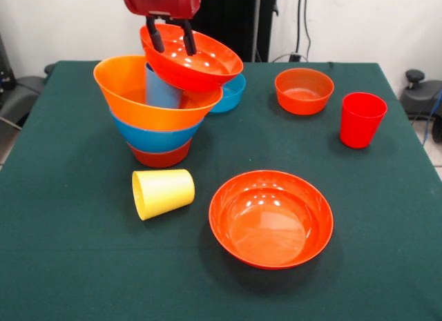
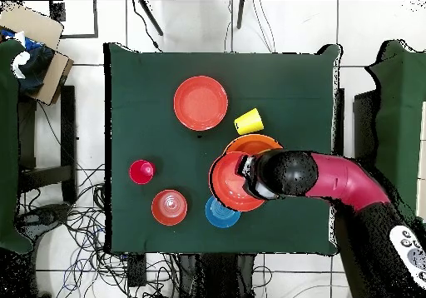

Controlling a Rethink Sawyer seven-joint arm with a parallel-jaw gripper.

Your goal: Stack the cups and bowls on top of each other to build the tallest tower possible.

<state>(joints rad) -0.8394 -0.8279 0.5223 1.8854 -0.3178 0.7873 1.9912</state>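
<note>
Tower [image 1: 159, 121] at the tabletop [image 1: 76, 266] far left: red-orange base bowl largely hidden beneath a blue bowl and the huge orange bowl [image 1: 131, 93]; light blue cup [image 1: 160, 92] inside, partly occluded. End effector [image 1: 170, 36] open over a tilted, glossy wide red-orange bowl [image 1: 197, 62] above it. Small blue bowl [image 1: 231, 93] mostly hidden behind. Tapered yellow cup [image 1: 163, 192] lies on its side

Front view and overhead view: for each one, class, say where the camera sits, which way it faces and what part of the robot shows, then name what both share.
Front view: across the table, facing the tower; only the gripper, open over a tilted red-orange bowl, shows.
Overhead view: above the green table, looking straight down; the red and black arm shows.
Both share: yellow cup, red cup, wide red-orange bowl.
</note>
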